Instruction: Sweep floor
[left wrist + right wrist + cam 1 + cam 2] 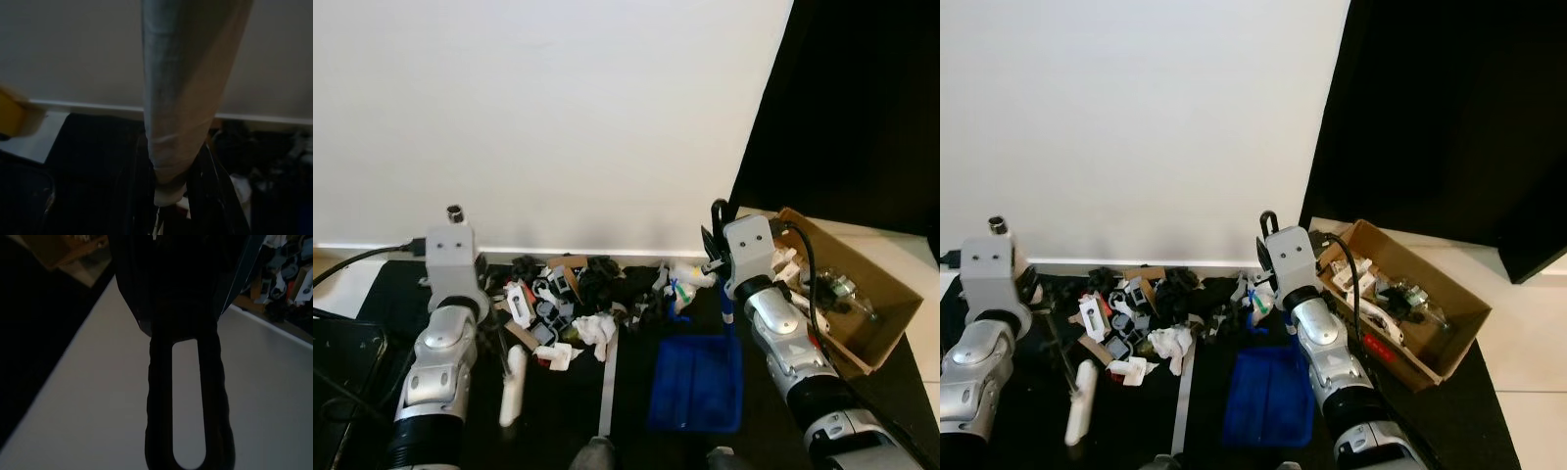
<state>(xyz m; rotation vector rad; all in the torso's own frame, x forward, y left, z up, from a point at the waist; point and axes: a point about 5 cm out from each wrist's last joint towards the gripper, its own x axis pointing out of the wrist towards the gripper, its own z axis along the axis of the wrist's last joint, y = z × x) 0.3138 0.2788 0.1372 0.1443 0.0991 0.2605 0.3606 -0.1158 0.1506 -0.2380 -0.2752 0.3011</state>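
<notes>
Blue dustpan [696,382] nearest, my right end effector [717,245] clamped on its handle; left end effector [494,328] clamped on broom [512,387]. Litter pile [573,308] against wall; I'd sweep low toward pan.

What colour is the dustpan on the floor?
Blue; the dustpan shows best in the left eye view.

head cameras look down at the same floor litter [573,313]; wrist cameras sit close.
</notes>
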